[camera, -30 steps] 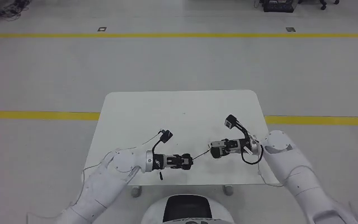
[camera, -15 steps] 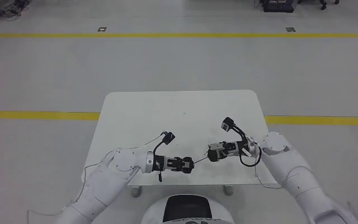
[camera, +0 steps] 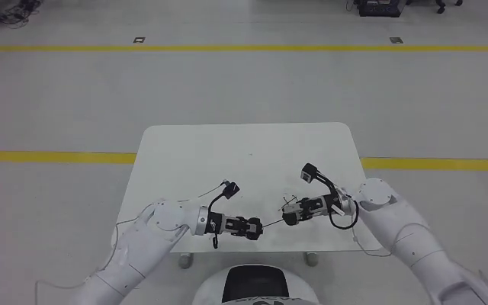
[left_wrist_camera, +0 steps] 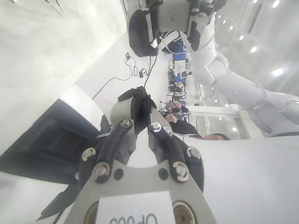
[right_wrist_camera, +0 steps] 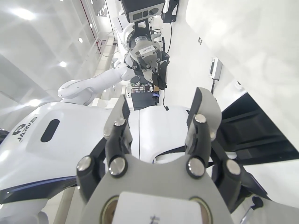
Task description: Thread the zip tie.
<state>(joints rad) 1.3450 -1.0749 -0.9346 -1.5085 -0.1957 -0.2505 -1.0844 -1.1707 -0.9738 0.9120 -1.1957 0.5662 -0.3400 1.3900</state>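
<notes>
Threading looks not yet done. The left gripper (left_wrist_camera: 140, 101), low centre in its own wrist view, is clamped on the black zip tie (right_wrist_camera: 166, 108). In the right wrist view the tie hangs from it at mid-frame, its loose end free and through nothing that I can make out. The right gripper (right_wrist_camera: 161, 101) is spread wide and holds nothing. What is left, I judge, is catching the free end and feeding it through the head. In the top view both grippers sit lower centre, close together but apart, near the lower edge of the table (camera: 229, 152); bare tabletop lies above them in the frame, with little margin below
</notes>
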